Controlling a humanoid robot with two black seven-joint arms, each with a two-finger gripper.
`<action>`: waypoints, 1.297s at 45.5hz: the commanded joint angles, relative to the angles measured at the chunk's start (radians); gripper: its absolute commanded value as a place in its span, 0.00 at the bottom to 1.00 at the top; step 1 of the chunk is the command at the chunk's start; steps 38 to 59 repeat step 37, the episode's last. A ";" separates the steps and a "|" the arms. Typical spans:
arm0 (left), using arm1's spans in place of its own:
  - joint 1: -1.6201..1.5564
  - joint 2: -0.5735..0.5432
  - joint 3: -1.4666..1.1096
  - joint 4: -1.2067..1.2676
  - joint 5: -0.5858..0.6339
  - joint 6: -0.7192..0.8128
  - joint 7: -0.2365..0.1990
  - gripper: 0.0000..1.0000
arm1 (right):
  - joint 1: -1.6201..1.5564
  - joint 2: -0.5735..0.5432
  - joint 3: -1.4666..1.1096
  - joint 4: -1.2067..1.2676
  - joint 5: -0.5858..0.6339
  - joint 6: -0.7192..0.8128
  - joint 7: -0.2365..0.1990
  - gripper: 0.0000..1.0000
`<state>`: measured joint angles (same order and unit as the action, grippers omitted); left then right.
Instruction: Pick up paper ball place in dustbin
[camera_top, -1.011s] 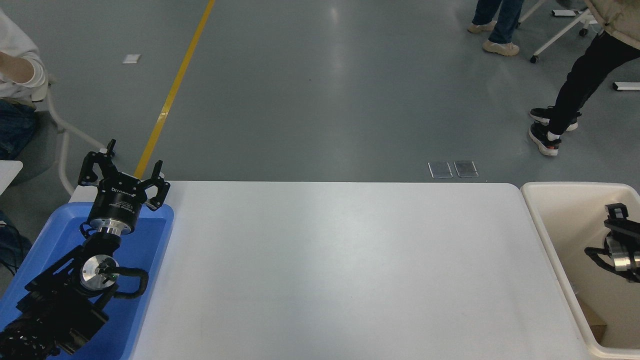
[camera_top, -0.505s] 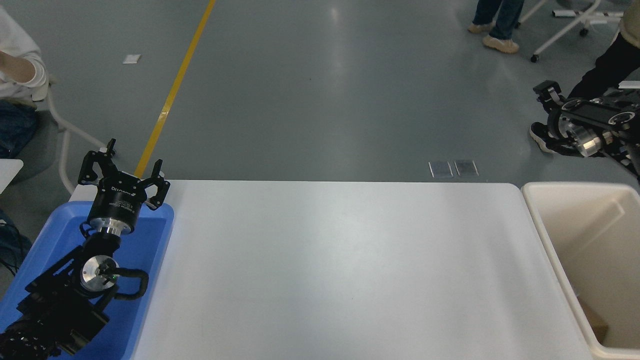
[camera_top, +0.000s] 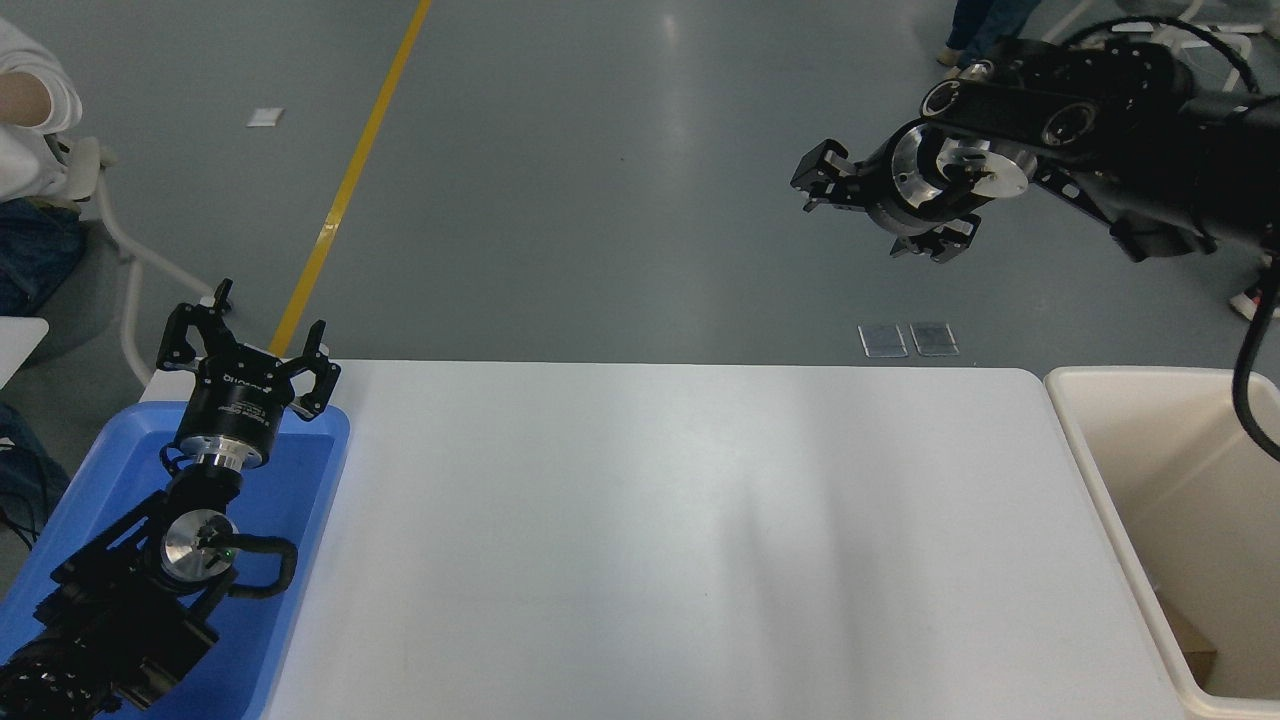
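Note:
No paper ball shows on the white table (camera_top: 680, 540). The cream-white dustbin (camera_top: 1150, 450) stands at the table's right end. A tan-brown piece (camera_top: 1188, 645) lies at its bottom; I cannot tell whether it is the paper ball. My right gripper (camera_top: 866, 214) is open and empty, held high above the table's far edge, left of the bin, with its fingers pointing mostly down, tilted to the left. My left gripper (camera_top: 250, 335) is open and empty, parked at the lower left above the blue tray (camera_top: 300, 470).
A seated person's sleeve and chair (camera_top: 40, 130) are at the far left. A yellow floor line (camera_top: 345, 190) runs beyond the table. A person's shoes (camera_top: 975, 60) show at the top right, behind my right arm.
My right arm has risen out of the dustbin and swung up and to the left, now high beyond the table's far edge. The left arm has not moved.

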<state>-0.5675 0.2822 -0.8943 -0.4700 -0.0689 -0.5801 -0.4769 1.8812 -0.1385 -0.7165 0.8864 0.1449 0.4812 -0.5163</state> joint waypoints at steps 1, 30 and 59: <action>0.000 0.000 0.000 0.001 0.000 0.000 0.000 0.99 | 0.108 -0.019 -0.001 0.147 0.007 0.178 -0.014 1.00; 0.000 0.000 0.000 0.001 0.000 0.002 0.000 0.99 | 0.190 -0.115 0.002 0.278 0.009 0.254 -0.065 1.00; 0.000 0.000 0.000 0.001 0.000 0.000 0.000 0.99 | 0.190 -0.112 0.005 0.278 0.009 0.255 -0.067 1.00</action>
